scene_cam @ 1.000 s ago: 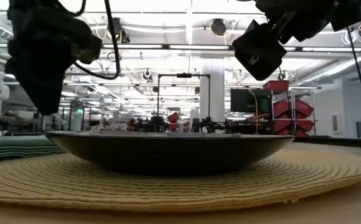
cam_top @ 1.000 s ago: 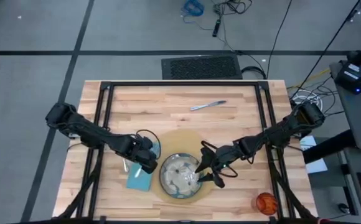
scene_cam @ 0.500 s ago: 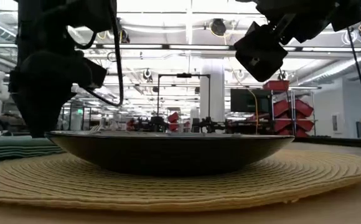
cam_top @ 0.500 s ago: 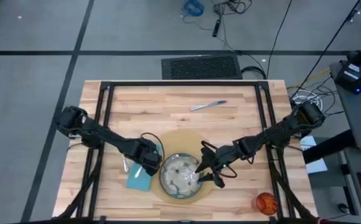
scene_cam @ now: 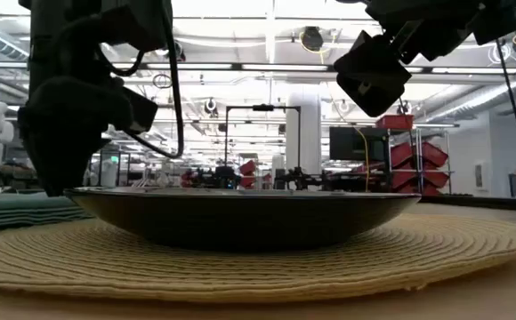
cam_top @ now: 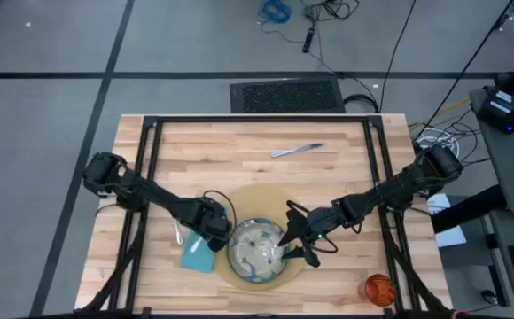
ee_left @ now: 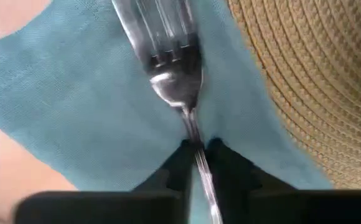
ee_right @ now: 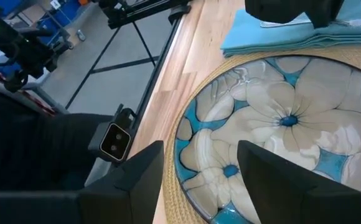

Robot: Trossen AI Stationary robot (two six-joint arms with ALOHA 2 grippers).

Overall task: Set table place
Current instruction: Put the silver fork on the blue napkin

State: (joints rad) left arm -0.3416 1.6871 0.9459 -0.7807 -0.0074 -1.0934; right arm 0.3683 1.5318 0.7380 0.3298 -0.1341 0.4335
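The place setting sits at the near middle of the table [cam_top: 239, 142]: a round mat [cam_top: 250, 197] with the dish [cam_top: 255, 250] on it, the teal napkin [cam_top: 198, 255] just beside the mat on my left. My left gripper [ee_left: 196, 149] is low over that napkin, its two fingers [ee_left: 179, 157] pinched on the neck of the fork [ee_left: 168, 59], whose tines lie flat on the cloth (the mat's woven edge runs right alongside). My right gripper [cam_top: 294, 246] hangs over the dish's right rim with its fingers [ee_right: 144, 163] spread apart and nothing between them; past them I see the dish's pale flower pattern with blue centres. The knife [cam_top: 295, 150] lies alone toward the far side of the table, well apart from the mat. The orange cup [cam_top: 378, 288] stands near the table's near right corner, also well clear of the mat.
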